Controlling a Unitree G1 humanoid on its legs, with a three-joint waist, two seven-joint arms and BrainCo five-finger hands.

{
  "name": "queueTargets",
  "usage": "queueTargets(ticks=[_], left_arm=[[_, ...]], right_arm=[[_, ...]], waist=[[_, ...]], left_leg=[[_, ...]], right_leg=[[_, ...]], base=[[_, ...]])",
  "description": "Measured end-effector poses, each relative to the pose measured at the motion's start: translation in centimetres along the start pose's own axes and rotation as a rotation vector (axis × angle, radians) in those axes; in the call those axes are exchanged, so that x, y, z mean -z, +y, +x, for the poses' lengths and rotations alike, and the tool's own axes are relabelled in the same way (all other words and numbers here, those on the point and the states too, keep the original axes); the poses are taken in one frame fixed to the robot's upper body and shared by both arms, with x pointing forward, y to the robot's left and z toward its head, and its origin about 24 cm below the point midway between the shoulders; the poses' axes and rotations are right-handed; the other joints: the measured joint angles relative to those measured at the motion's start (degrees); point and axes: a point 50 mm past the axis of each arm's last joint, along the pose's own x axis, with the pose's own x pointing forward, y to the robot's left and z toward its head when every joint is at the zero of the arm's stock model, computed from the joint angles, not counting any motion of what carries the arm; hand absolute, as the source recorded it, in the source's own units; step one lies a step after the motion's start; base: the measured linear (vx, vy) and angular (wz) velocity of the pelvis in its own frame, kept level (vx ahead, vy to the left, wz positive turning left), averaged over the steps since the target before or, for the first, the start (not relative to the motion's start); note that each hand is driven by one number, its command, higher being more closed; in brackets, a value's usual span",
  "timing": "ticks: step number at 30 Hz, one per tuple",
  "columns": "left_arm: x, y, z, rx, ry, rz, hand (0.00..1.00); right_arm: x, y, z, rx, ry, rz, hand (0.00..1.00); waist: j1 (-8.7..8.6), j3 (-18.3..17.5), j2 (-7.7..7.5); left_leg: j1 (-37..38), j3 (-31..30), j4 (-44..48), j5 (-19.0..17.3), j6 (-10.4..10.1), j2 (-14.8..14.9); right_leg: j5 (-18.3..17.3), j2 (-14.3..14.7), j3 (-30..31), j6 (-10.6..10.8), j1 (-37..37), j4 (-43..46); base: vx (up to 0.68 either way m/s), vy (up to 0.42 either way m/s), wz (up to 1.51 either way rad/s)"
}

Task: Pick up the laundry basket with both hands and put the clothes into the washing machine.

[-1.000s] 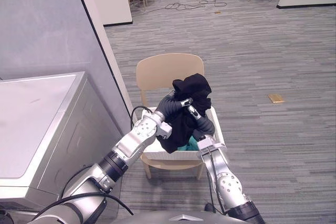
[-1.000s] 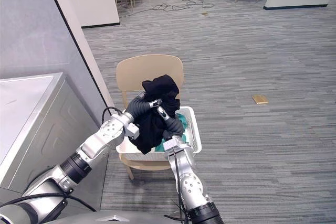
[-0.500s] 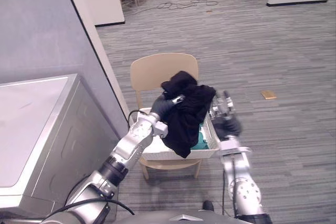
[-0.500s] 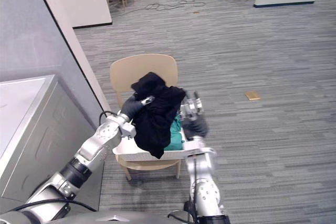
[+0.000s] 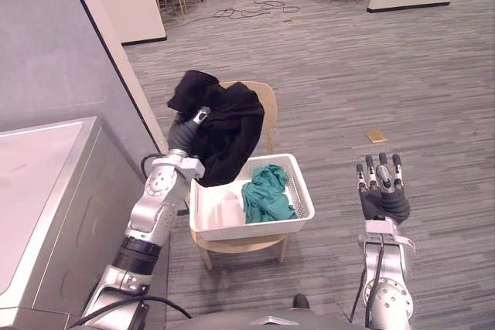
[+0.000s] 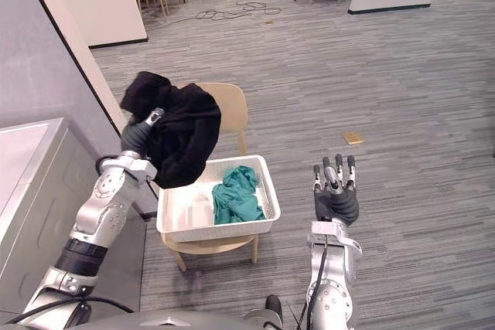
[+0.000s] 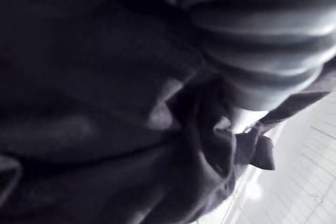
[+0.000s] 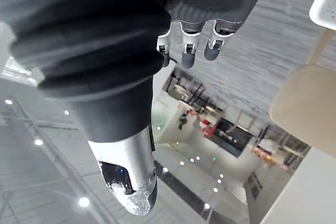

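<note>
A black garment (image 5: pixel 228 129) is draping over the left hand (image 5: pixel 183 138) at the basket's (image 5: pixel 251 231) ten o'clock; I cannot tell its fingers' state. The right hand (image 5: pixel 384 202) is hovering at three o'clock, fingers straight.

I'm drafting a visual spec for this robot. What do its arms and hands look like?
The left arm and right arm are silver-grey, built of rounded segments; the left has a black band lower down. The left hand and right hand wear dark ribbed covers over the back and wrist. The right hand's fingers are silver with dark tips.
</note>
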Motion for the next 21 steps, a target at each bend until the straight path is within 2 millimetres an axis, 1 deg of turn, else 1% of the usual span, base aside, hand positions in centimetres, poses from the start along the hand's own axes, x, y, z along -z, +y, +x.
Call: queueTargets(ticks=[2,3,5,7,8,9,10,11,12,14,16,18,19,21], left_arm=[[-0.4,1.4,-1.1,-0.050,-0.020,-0.005,1.00],[-0.4,1.8,-1.5,-0.066,-0.022,-0.006,1.00],[-0.3,3.5,-3.5,-0.131,-0.020,-0.009,1.00],[0.5,5.2,-6.1,-0.196,0.015,-0.039,1.00],[0.8,5.6,-6.8,-0.213,0.027,-0.042,1.00],[1.7,6.3,-8.5,-0.259,0.065,-0.057,1.00],[2.1,6.6,-9.3,-0.276,0.084,-0.065,1.00],[3.0,7.2,-11.0,-0.316,0.125,-0.078,1.00],[3.5,7.4,-11.9,-0.338,0.147,-0.083,1.00],[5.3,8.4,-14.9,-0.431,0.231,-0.121,1.00],[6.6,8.7,-16.3,-0.483,0.284,-0.155,1.00],[8.4,8.6,-18.3,-0.551,0.355,-0.210,1.00],[8.7,8.5,-18.7,-0.565,0.368,-0.229,1.00],[9.8,8.0,-19.5,-0.598,0.401,-0.291,1.00]], right_arm=[[0.1,-1.5,-0.4,0.073,-0.003,-0.027,0.00],[0.3,-2.0,-0.7,0.094,0.005,-0.031,0.00],[0.6,-3.9,-1.8,0.188,0.031,-0.040,0.00],[1.4,-6.5,-3.5,0.313,0.087,-0.046,0.00],[1.6,-7.2,-4.0,0.349,0.098,-0.048,0.00],[1.9,-9.1,-5.5,0.446,0.139,-0.080,0.00],[2.0,-9.9,-6.2,0.482,0.157,-0.092,0.00],[2.3,-11.1,-7.4,0.547,0.195,-0.099,0.00],[2.4,-11.6,-7.9,0.574,0.213,-0.103,0.00],[2.9,-13.5,-9.9,0.673,0.279,-0.136,0.00],[3.3,-14.4,-11.3,0.730,0.320,-0.130,0.00],[4.2,-15.5,-13.5,0.798,0.412,-0.165,0.00],[4.4,-15.8,-14.1,0.813,0.434,-0.172,0.00],[5.9,-16.3,-15.7,0.845,0.529,-0.171,0.00]], waist=[[-0.08,0.01,-0.04],[-0.06,0.01,-0.04],[-0.01,0.01,-0.04],[0.17,0.00,-0.20],[0.34,-0.07,-0.28],[1.05,-0.22,-0.51],[1.28,-0.27,-0.61],[1.47,-0.42,-0.82],[1.56,-0.48,-0.91],[2.30,-0.68,-1.26],[2.88,-0.67,-1.33],[3.53,-1.16,-1.77],[3.68,-1.35,-1.83],[4.29,-1.57,-2.17]], left_leg=[[0.09,0.11,0.00,-0.06,0.02,0.00],[0.10,0.12,0.00,-0.07,0.04,0.00],[0.15,0.12,0.00,-0.12,0.07,0.01],[0.23,0.13,0.02,-0.25,0.16,0.02],[0.25,0.13,0.02,-0.27,0.17,0.02],[0.40,0.10,0.02,-0.36,0.23,0.04],[0.48,0.08,0.01,-0.39,0.24,0.05],[0.55,0.05,-0.01,-0.50,0.30,0.09],[0.55,0.03,-0.02,-0.58,0.32,0.10],[0.61,-0.08,0.04,-0.81,0.48,0.15],[0.85,-0.30,0.04,-0.85,0.51,0.21],[1.11,-0.67,0.13,-0.91,0.52,0.58],[1.11,-0.77,0.19,-0.91,0.50,0.68],[1.14,-1.94,0.52,-1.13,0.65,0.86]], right_leg=[[-0.01,0.01,0.11,0.00,0.01,0.00],[-0.01,0.00,0.11,0.00,0.02,0.00],[-0.09,0.01,0.12,0.03,0.05,0.05],[-0.29,0.00,0.15,0.07,0.05,0.30],[-0.45,-0.01,0.14,-0.06,0.04,0.37],[-0.92,-0.01,0.14,-0.32,0.05,0.73],[-1.05,-0.02,0.13,-0.32,0.06,0.93],[-1.27,-0.03,0.09,-0.27,0.10,1.16],[-1.35,-0.04,0.05,-0.24,0.14,1.26],[-1.64,-0.11,-0.11,-0.13,0.22,1.65],[-2.02,-0.19,-0.86,-0.15,0.63,2.01],[-2.96,-0.21,-1.87,-0.15,1.03,3.27],[-3.07,-0.22,-2.19,-0.03,1.17,3.42],[-3.62,-0.30,-3.64,-0.13,2.24,3.59]], base=[[-0.01,-0.001,-0.02],[0.00,0.000,0.00],[0.00,0.000,0.00],[-0.02,-0.002,0.00],[-0.03,-0.004,0.01],[0.00,0.000,0.00],[0.00,0.000,0.00],[0.00,0.000,0.00],[0.00,0.000,0.00],[-0.02,-0.002,0.04],[-0.02,-0.006,0.14],[-0.02,-0.016,0.21],[-0.01,-0.020,0.22],[-0.02,-0.018,0.27]])
